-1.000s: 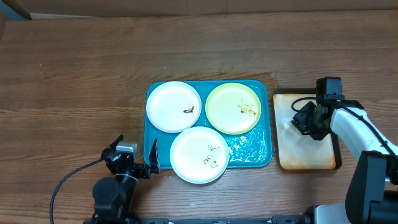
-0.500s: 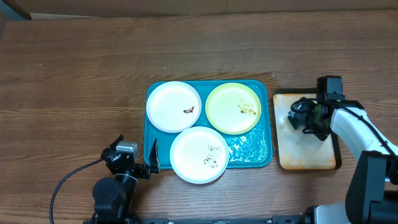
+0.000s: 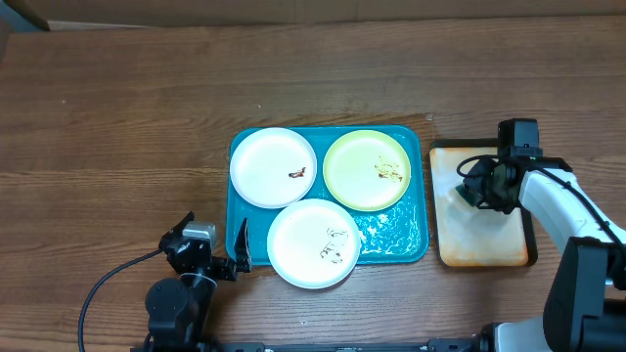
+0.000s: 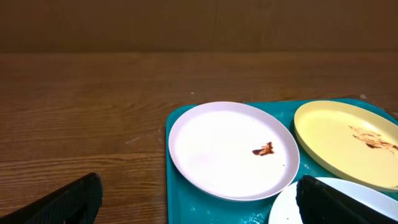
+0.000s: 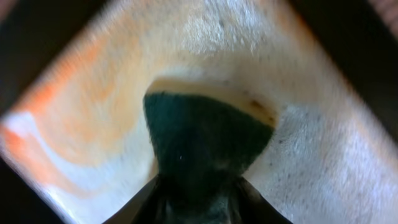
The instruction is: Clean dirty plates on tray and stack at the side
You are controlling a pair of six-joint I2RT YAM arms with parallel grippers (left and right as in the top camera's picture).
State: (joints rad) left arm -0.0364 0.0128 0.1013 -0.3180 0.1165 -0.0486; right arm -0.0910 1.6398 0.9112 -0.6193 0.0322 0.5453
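From overhead, the tray (image 3: 399, 238) sits in the middle of the table (image 3: 117, 127), its bare lower right corner wet and glossy. All three plates lie on it. The upper white plate (image 3: 273, 167) is at the tray's upper left, with a small brown smear near its right edge. The yellow-green plate (image 3: 367, 170) is at the upper right, marked with brownish streaks. The lower white plate (image 3: 313, 243) lies along the bottom edge and carries thin dark marks. My left gripper (image 3: 210, 249) rests at the lower left of the frame, just off the tray's left corner. My right gripper (image 3: 476, 190) is at the right of the frame, down over the black-rimmed tray (image 3: 484, 244) with its orange-stained cream inside.

On the left wrist view, the two fingers (image 4: 71, 202) sit far apart in the bottom corners, so that hand is spread wide and holds nothing. The upper white plate fills the centre, the yellow-green plate lies at the right edge, and the lower white plate pokes in at the bottom right.

The right wrist view is blurred. A dark green sponge (image 5: 205, 130) with a yellow edge narrows down into the fingers, which look pinched on it, above the orange-stained cream surface.
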